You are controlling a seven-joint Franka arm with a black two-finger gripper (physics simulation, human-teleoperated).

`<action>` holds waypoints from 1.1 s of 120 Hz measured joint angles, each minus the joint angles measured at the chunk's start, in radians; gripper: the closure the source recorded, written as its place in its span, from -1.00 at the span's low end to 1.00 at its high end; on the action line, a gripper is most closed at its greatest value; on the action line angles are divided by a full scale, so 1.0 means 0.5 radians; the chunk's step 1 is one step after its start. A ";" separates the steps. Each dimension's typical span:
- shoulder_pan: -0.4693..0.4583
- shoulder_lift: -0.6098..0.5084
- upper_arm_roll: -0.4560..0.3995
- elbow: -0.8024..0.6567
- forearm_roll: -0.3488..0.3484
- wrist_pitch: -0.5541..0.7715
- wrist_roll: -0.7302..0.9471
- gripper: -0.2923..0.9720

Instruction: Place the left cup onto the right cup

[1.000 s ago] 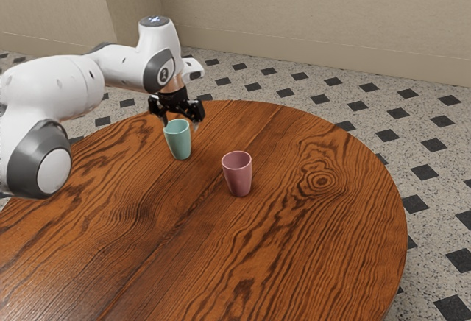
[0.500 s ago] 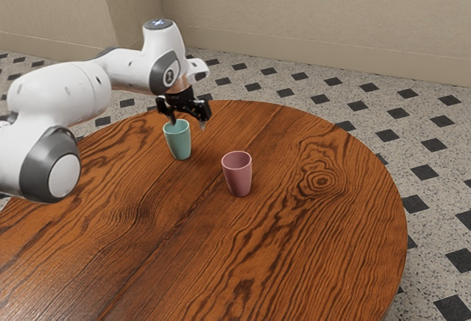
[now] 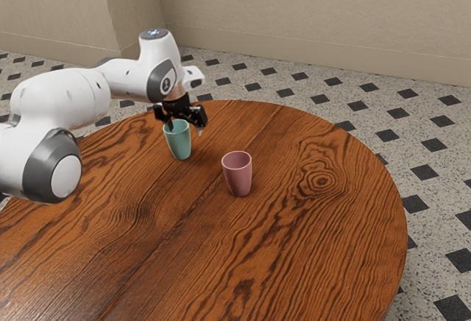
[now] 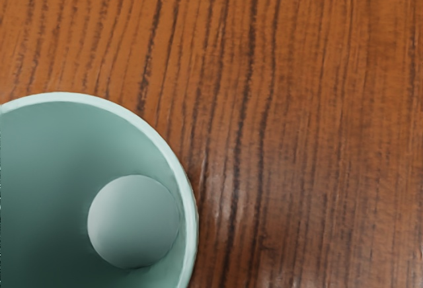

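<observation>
Exterior view: white arm [image 3: 70, 96] reaching in from exterior view's left, black gripper [image 3: 183, 122] hanging directly over rim of green cup [image 3: 178, 143]. Fingers standing spread, gripping nothing. One finger seemingly dipping inside cup mouth and other staying outside rim, though contact is hard to judge from this angle. Green cup standing upright on round wooden table [image 3: 294, 247]. Pink cup [image 3: 237, 174] standing upright, apart from it, toward exterior view's right. Wrist view: camera looking down into green cup [image 4: 59, 169], pale bottom showing, table [image 4: 297, 136] lying beside it.
</observation>
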 joint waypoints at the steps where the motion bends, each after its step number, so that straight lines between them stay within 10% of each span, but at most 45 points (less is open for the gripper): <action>1: 0.000 0.000 0.000 0.000 0.000 0.001 0.000 -0.54; 132: 0.021 0.109 -0.019 0.057 -0.003 0.119 0.029 -0.54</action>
